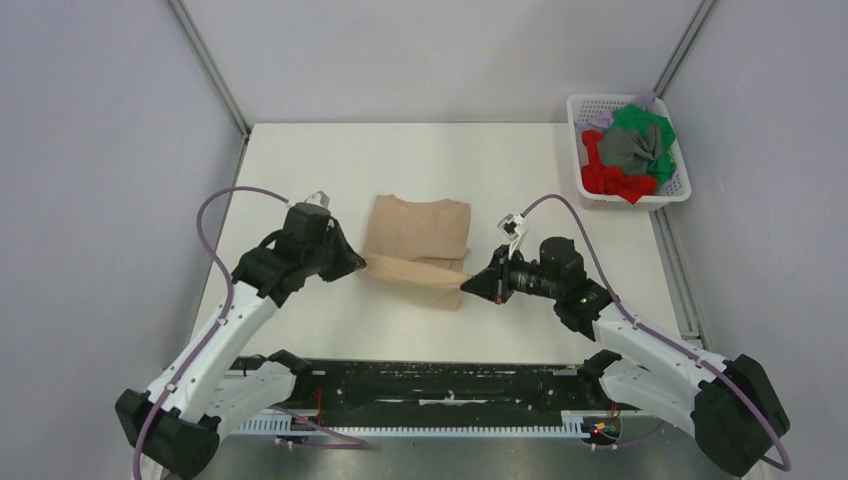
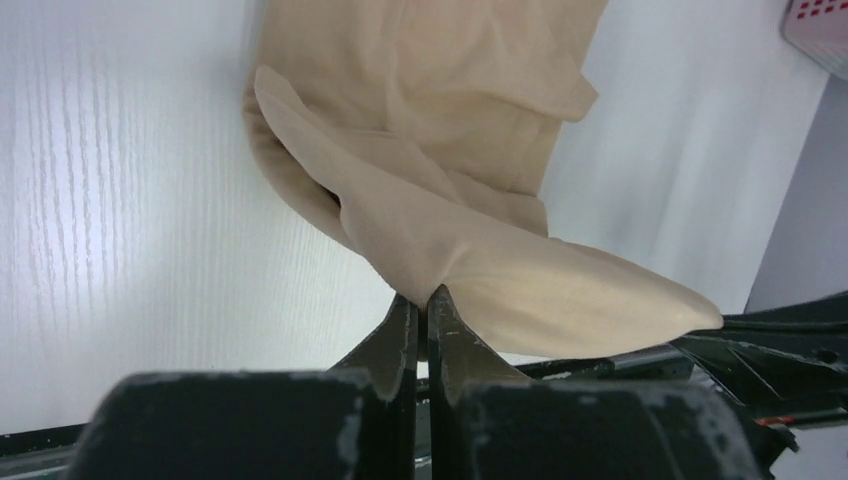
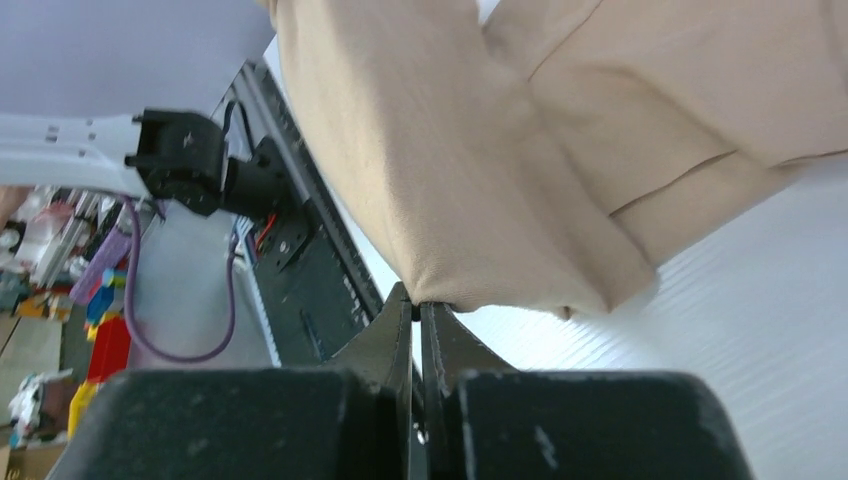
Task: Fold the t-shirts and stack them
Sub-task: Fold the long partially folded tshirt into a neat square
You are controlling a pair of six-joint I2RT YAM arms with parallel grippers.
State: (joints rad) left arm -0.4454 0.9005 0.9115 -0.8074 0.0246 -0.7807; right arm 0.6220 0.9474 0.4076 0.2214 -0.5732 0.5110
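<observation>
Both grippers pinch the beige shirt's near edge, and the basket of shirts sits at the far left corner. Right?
No: the top view shows the basket at the far right corner. The left gripper and right gripper pinch the beige shirt.

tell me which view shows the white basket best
Top external: the whole white basket shows at the table's far right corner, holding crumpled shirts. Left wrist catches only a corner of it. Right wrist does not show it.

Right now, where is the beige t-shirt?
In the top view, the beige t-shirt lies centred on the table, its near edge pinched by the left claw and right claw.
</observation>
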